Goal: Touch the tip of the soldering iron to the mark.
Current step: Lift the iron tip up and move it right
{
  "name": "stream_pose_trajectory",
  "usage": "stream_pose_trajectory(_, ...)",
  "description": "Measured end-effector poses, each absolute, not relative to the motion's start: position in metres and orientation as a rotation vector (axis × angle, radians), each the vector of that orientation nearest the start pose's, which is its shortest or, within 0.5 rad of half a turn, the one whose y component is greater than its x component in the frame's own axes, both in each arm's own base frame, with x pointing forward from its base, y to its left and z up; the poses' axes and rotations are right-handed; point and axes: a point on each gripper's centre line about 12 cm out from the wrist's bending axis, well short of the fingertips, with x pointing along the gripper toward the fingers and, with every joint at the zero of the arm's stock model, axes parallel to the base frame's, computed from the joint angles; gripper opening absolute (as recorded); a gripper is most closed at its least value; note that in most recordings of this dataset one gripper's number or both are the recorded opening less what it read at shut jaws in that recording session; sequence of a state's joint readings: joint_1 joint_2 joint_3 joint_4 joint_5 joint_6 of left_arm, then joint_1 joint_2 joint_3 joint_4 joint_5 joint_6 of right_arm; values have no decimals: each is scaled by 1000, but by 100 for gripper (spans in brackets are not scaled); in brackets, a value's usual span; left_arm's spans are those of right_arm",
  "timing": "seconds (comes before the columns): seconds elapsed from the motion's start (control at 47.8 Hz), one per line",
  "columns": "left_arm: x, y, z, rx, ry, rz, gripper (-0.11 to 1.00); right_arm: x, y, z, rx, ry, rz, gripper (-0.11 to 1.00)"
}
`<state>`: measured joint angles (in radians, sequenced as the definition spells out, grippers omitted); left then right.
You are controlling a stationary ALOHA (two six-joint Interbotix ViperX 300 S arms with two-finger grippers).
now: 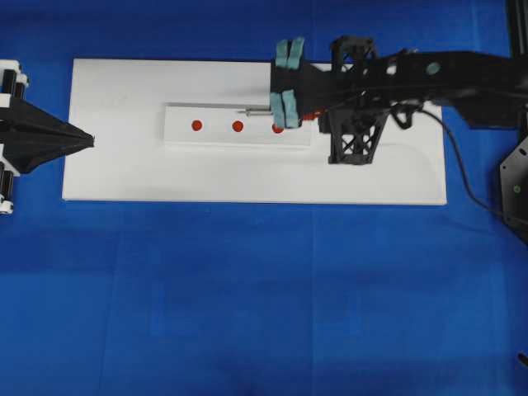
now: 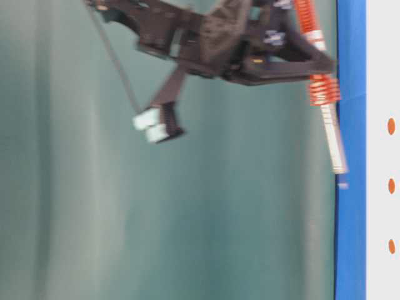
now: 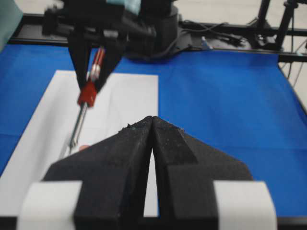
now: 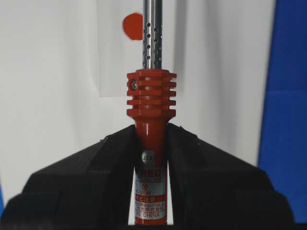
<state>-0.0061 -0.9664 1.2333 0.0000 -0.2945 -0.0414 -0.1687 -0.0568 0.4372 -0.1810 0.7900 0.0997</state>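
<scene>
Right wrist view: the soldering iron (image 4: 150, 143) is seen upright in the middle of the frame, its red-orange handle clamped between the dark fingers of the right hand (image 4: 151, 139), the ribbed collar just above them and the perforated silver shaft running off the top edge. From overhead the iron lies across the upper centre of the frame, its tip pointing left over the back edge of the white block (image 1: 238, 125), above the mark (image 1: 238, 126), the middle of three red dots; the tip appears close to the mark, but not on it.

The iron is judged light, rigid and slim, with a smooth plastic handle that could twist in a loose grip; the handle below the collar seems the proper place to hold it, away from the metal. Its trailing black cord (image 1: 462, 177) may tug a little.

The left hand (image 1: 82, 140) is held in the air over the left edge of the white board (image 1: 247, 186) on the blue desk (image 1: 264, 297), its fingers pressed together on nothing.

The tip is cut off in the right wrist view, and the table-level view is blurred, so contact cannot be told.
</scene>
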Motion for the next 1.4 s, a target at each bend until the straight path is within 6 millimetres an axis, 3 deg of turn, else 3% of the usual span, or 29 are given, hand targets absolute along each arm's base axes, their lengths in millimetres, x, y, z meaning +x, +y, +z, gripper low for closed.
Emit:
stream_pose_trajectory(0.209, 195, -1, 271, -40, -29, -7, 0, 351, -76, 252, -12, 1120, -264, 6)
stream_pose_trajectory(0.376, 195, -1, 271, -41, -29, -5, 0, 344, -76, 274, -16, 1083, -271, 6)
stream_pose_trajectory(0.857, 195, -1, 271, -41, -27, -7, 0, 340, -73, 273, -22, 1097, -266, 6)
stream_pose_trajectory(1.401, 195, -1, 271, -41, -27, -7, 0, 288, -62, 265, -16, 1130, -264, 6)
